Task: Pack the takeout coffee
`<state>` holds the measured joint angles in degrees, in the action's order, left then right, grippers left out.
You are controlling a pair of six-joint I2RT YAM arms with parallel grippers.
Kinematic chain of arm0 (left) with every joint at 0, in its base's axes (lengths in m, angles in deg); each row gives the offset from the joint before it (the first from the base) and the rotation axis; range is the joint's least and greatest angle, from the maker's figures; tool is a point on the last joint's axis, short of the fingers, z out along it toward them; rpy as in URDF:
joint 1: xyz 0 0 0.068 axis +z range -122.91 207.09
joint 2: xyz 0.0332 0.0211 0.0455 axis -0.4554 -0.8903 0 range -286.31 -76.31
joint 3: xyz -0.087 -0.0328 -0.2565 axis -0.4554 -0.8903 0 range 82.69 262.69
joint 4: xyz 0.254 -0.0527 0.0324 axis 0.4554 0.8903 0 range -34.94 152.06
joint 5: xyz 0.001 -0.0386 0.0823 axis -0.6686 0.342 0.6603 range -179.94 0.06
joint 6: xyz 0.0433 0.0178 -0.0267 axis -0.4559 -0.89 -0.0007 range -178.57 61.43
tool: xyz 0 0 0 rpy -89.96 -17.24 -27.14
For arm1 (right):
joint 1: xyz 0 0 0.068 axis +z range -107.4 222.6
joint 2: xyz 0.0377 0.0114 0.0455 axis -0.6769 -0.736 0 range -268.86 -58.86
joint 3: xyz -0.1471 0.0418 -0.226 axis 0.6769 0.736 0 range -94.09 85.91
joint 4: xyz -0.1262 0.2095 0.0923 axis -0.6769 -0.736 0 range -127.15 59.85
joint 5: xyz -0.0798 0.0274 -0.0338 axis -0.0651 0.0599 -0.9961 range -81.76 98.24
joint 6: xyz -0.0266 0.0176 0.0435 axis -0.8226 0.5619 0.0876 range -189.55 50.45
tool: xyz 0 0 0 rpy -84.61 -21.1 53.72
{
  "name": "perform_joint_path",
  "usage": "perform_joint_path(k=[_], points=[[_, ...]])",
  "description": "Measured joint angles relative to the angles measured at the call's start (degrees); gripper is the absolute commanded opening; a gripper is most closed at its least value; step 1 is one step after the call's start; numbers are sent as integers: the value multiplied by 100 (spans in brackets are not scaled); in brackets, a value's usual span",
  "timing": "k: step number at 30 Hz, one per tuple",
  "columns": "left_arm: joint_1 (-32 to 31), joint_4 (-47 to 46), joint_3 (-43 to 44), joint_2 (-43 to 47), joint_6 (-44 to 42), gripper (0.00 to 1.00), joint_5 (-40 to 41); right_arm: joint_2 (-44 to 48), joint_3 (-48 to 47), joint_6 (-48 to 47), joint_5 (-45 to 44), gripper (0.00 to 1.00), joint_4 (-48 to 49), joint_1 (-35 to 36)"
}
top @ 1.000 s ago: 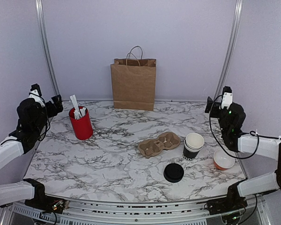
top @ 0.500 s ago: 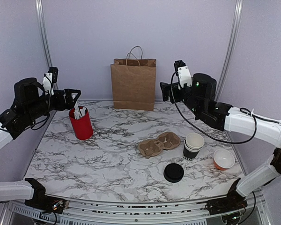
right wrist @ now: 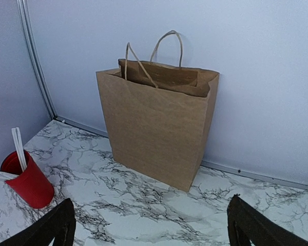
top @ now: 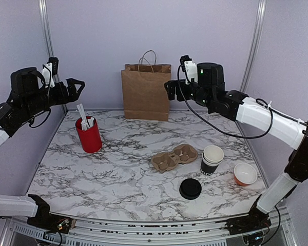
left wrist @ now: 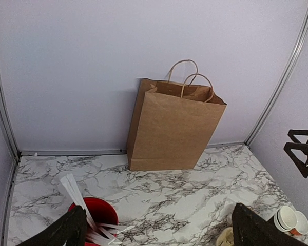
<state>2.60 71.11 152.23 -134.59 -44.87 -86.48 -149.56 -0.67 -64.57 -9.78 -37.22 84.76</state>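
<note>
Pale lilac walls close in a white tabletop (top: 118, 174) with grey marble veining, and metal rails run up the back corners. A plain brown paper bag (top: 147, 92) stands upright against the rear wall, mouth open, its twisted handles sticking up. Its faces are bare brown paper as far as I can see.

On the left side of the table stands a red holder (top: 90, 137) with white sticks (top: 82, 115) leaning out of it. Towards the right lies a moulded cardboard cup carrier (top: 173, 157). Just beside it is a nested stack of cups (top: 212, 160), white above and black below; any print on the black band is too small to read. A flat round black lid (top: 190, 188) lies nearer the front edge, and a small orange bowl (top: 245, 174) with a white inside sits near the right edge.

Of the takeout coffee itself I can make out nothing in these views.

Both arms are raised well above the table. The left gripper (top: 76, 87) hangs over the left side, above the red holder, its fingers (left wrist: 66, 230) spread wide and holding nothing. The right gripper (top: 169, 89) hovers beside the bag's upper right edge, fingers (right wrist: 246, 223) likewise wide apart and empty.
</note>
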Motion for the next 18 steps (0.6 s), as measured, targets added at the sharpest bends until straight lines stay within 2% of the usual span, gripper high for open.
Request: perform_joint_path(k=[11, 18], points=[[0, 291, 177, -660, 474, 99, -619, 24, 20, 734, 885, 94, -632, -726], [0, 358, 216, -811, 476, 99, -750, 680, 352, 807, 1161, 78, -1709, -730]])
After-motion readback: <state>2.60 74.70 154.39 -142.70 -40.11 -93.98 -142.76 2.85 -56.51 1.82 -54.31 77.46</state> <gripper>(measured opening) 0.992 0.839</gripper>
